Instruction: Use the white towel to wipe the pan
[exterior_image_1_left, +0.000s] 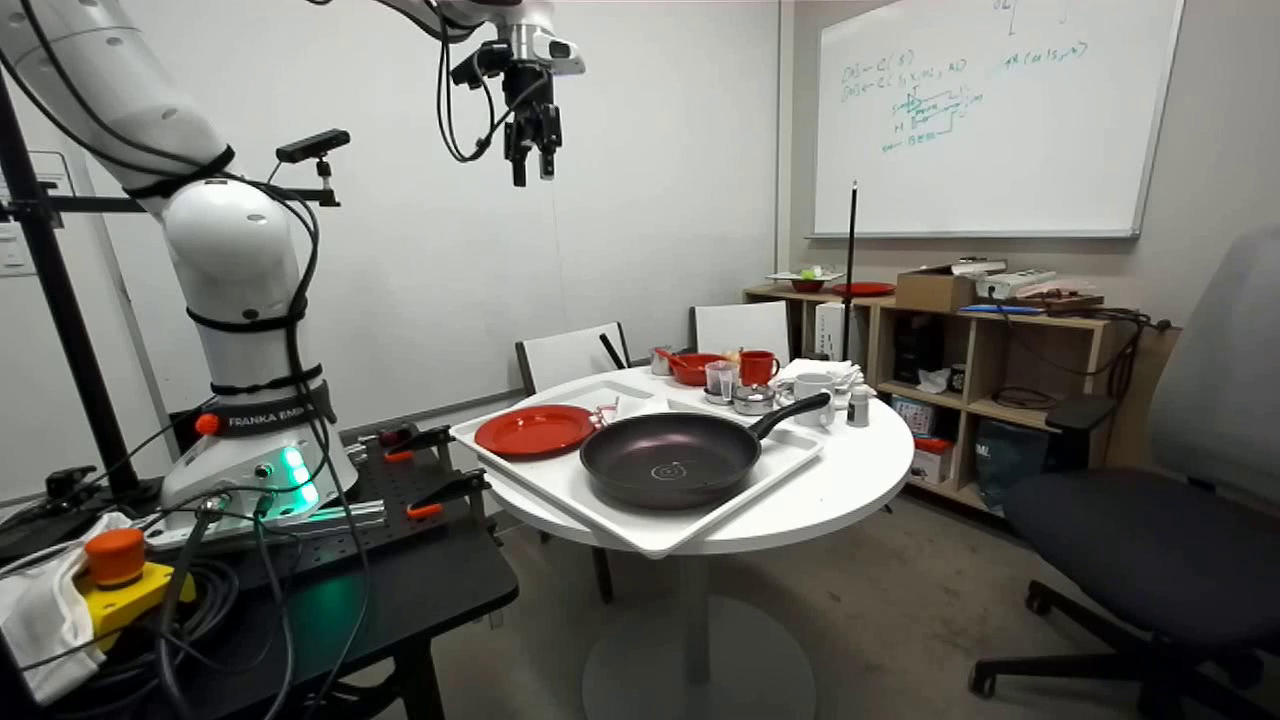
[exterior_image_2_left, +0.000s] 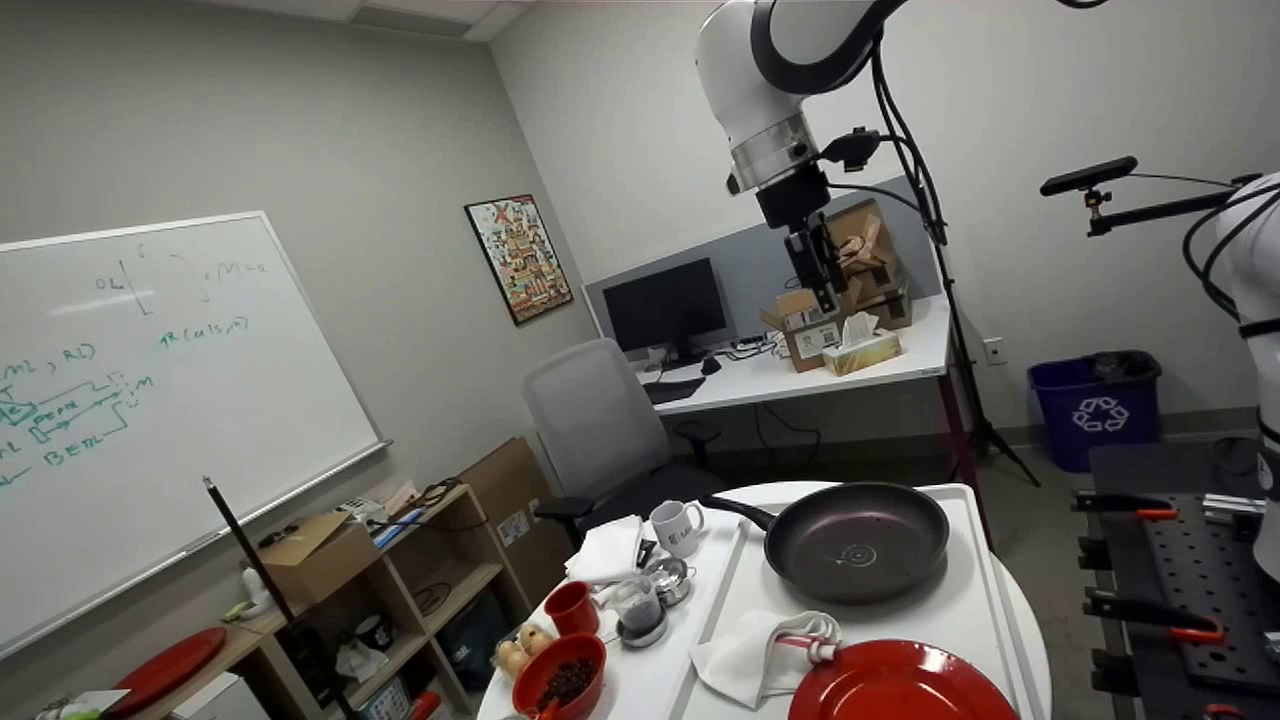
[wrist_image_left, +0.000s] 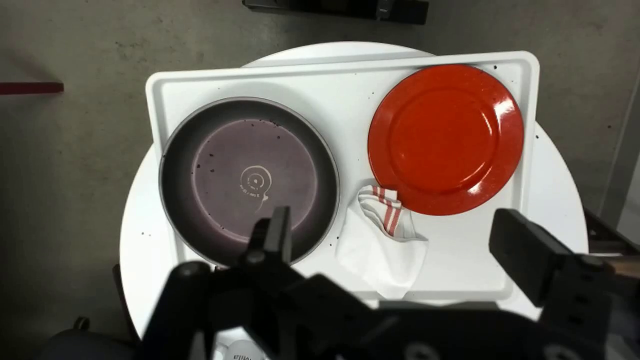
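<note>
The dark pan (exterior_image_1_left: 690, 450) lies on the white tray, its handle over the tray's edge; it also shows in an exterior view (exterior_image_2_left: 850, 550). In the wrist view the pan (wrist_image_left: 250, 150) has several dark specks inside. The white towel (wrist_image_left: 380, 260) with red stripes lies bunched on the tray between pan and red plate, touching the plate. The towel shows in an exterior view (exterior_image_2_left: 745, 660) and partly behind the pan (exterior_image_1_left: 642, 406). My gripper (wrist_image_left: 392, 220) is open and empty, high above the tray, fingers pointing down; it shows in both exterior views (exterior_image_1_left: 533, 175) (exterior_image_2_left: 822, 296).
A red plate (wrist_image_left: 445, 140) lies on the tray (wrist_image_left: 345, 80) beside the towel. Along the table's far side stand a red bowl (exterior_image_2_left: 560, 670), a red cup (exterior_image_2_left: 572, 608), a white mug (exterior_image_2_left: 678, 528), folded white cloths (exterior_image_2_left: 606, 550) and small jars. The robot's bench (exterior_image_1_left: 430, 580) adjoins.
</note>
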